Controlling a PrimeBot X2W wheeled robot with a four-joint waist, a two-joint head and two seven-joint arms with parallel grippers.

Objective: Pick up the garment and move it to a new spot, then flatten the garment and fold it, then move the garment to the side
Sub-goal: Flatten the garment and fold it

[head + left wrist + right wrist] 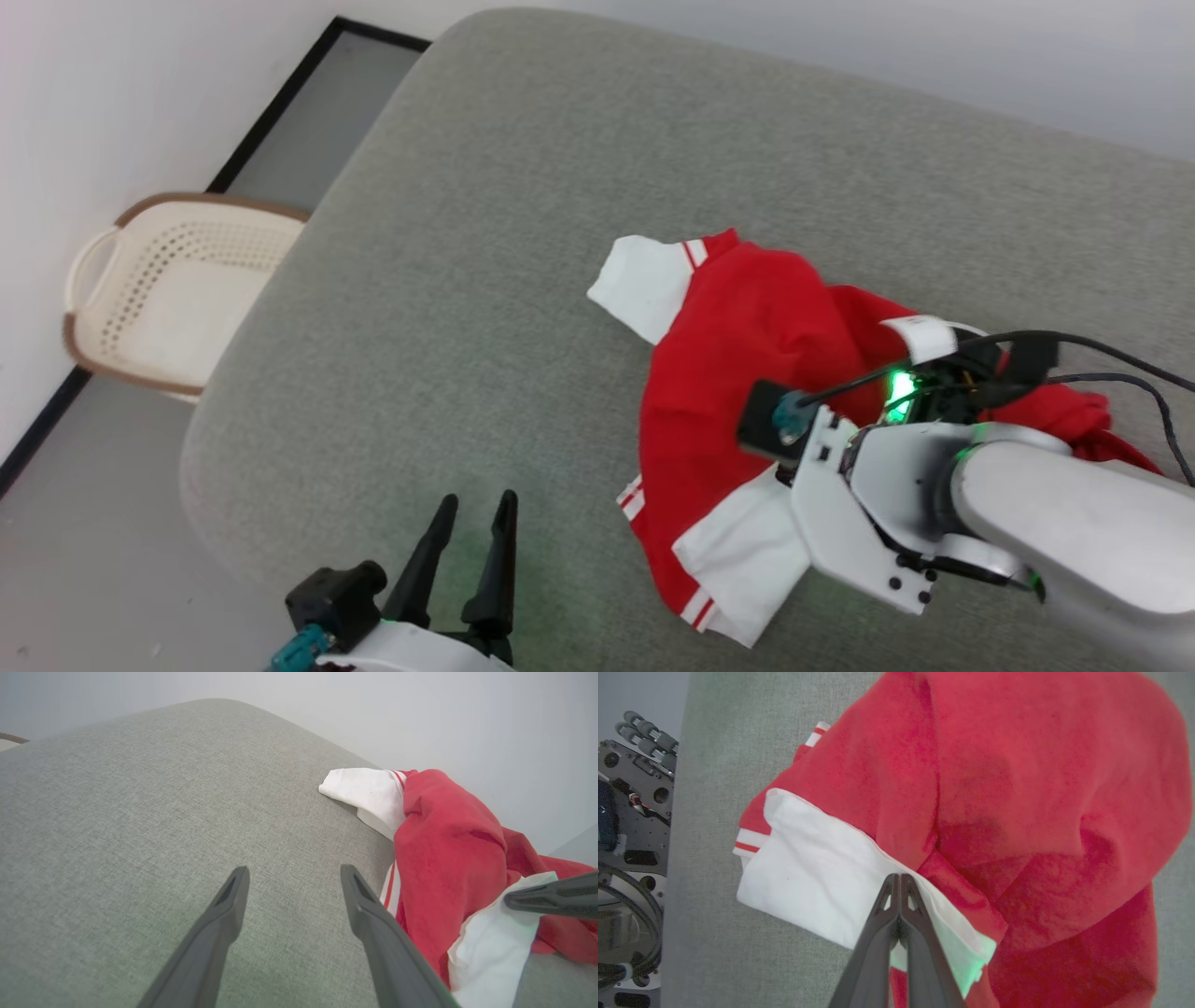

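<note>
1. At the centre right of the head view, the garment [738,355] is lying bunched in a heap on the grey fabric-covered table [485,233]. One white sleeve is pointing toward the upper left and the other is lying at the heap's lower edge.
2. In the right wrist view, the right gripper [900,878] is clenching its fingers together on the seam edge of the nearer white sleeve. It seems to be catching only a thin lip of cloth.
3. At the bottom of the head view, the left gripper [478,504] is waiting with its fingers spread and nothing between them, near the heap but apart from it.
4. So small a bite is risking a slip: the whole shirt's weight would be pulling on that one seam as it rises.
5. Carrying it by a single sleeve is likely to leave the body hanging twisted, which would be making the flattening harder.
6. A low carry would be dragging cloth across the textured cover, and the trailing hem could be sliding over the table's near edge toward the floor.
7. The dark cables [1074,347] looping above the right wrist are sitting close to the folds, so a snag is possible.
</note>
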